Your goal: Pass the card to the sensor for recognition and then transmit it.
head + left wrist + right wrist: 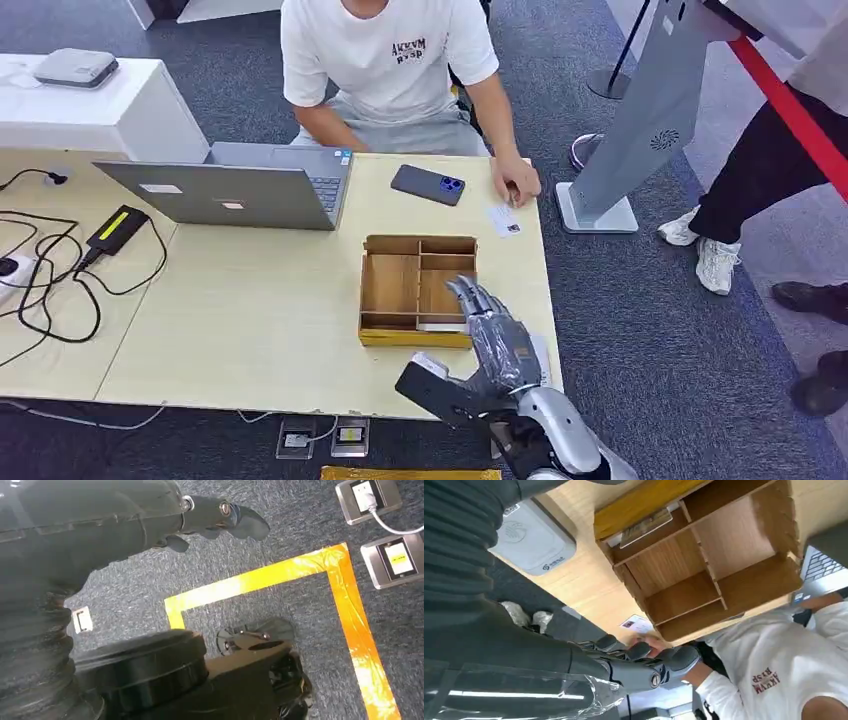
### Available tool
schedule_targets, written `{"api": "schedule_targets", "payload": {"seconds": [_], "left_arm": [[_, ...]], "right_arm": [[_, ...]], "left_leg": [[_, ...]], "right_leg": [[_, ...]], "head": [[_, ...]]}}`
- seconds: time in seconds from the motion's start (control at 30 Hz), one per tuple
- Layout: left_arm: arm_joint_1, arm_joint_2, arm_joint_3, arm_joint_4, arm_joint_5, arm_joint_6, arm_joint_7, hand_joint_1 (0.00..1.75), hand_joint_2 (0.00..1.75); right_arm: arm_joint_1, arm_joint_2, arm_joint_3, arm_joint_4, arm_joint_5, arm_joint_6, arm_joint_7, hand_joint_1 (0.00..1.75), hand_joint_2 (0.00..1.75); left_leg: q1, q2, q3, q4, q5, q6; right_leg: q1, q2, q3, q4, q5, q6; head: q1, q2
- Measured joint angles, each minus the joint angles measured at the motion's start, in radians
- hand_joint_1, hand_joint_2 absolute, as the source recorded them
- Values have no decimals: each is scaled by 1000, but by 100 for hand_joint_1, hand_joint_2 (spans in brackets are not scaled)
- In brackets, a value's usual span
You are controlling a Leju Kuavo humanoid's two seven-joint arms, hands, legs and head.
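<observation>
Pale wooden bench (250,320) carries a divided wooden tray (417,290). My right robot hand (492,335) hovers over its near right corner, fingers spread, holding nothing. One small white card (506,221) lies beyond the tray, by a seated person's hand (517,183). My left robot hand (220,517) hangs above grey carpet, fingers loosely apart, empty.

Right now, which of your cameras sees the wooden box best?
The right wrist view: the wooden box is close, its compartments open to view, cards in one. The head view shows the box whole but farther off. The left wrist view looks at floor.
</observation>
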Motion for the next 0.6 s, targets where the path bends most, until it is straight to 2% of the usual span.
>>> {"api": "schedule_targets", "payload": {"seconds": [0.23,0.6], "left_arm": [[-1,-6,0,1,-25,0,8,0,175],[-6,-7,0,1,-57,0,34,0,175]], "right_arm": [[-22,10,15,27,96,8,59,0,175],[-69,11,56,74,199,80,81,0,175]], "left_leg": [[0,0,0,0,0,0],[0,0,0,0,0,0]], "right_leg": [[0,0,0,0,0,0],[0,0,0,0,0,0]], "head": [[0,0],[0,0]]}}
